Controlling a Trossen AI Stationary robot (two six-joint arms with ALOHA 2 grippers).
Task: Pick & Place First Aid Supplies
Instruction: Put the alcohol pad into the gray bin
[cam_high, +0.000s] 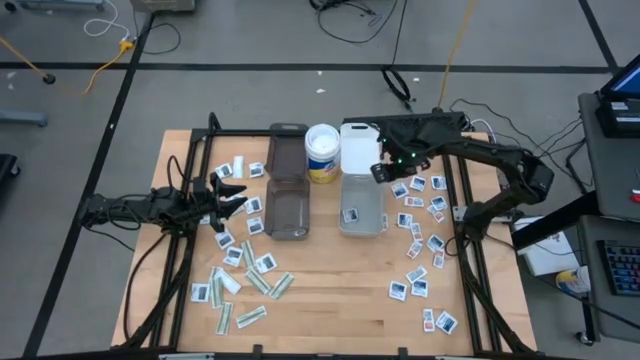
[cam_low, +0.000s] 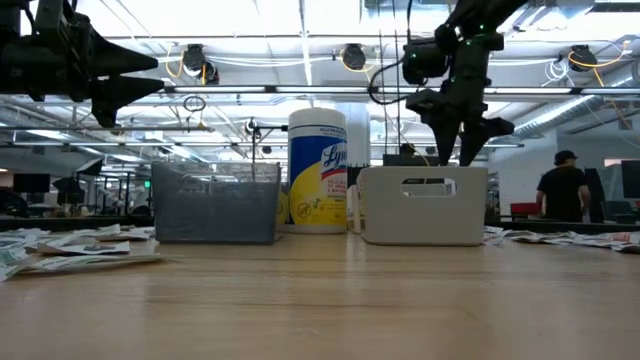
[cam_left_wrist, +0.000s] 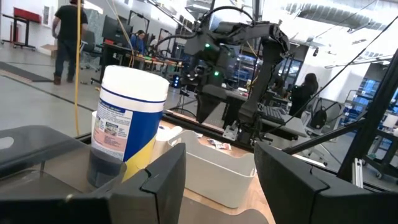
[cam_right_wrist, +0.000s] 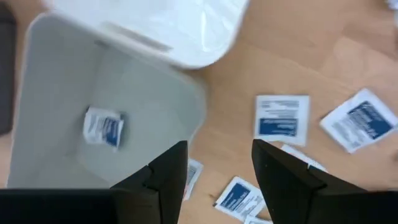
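Both claws spread and empty above the table, packets scattered below.

My right gripper (cam_right_wrist: 214, 177) hangs over the far right corner of the clear bin (cam_high: 361, 205), fingers parted with nothing between them; one white packet with blue print (cam_right_wrist: 104, 127) lies on that bin's floor. My left gripper (cam_high: 235, 195) hovers just left of the smoky bin (cam_high: 287, 210), jaws also apart and bare, above the first aid supplies (cam_high: 243, 280), which are strewn over the wood on both sides of the bins: white squares and narrow pale green strips. A wipes canister (cam_low: 317, 170) stands between the bins' far ends; I read "Ly" on the blue part of its label, the rest cut off by its curve. Print on the packets is too small for me to read. A person (cam_low: 559, 190) stands in the room behind.
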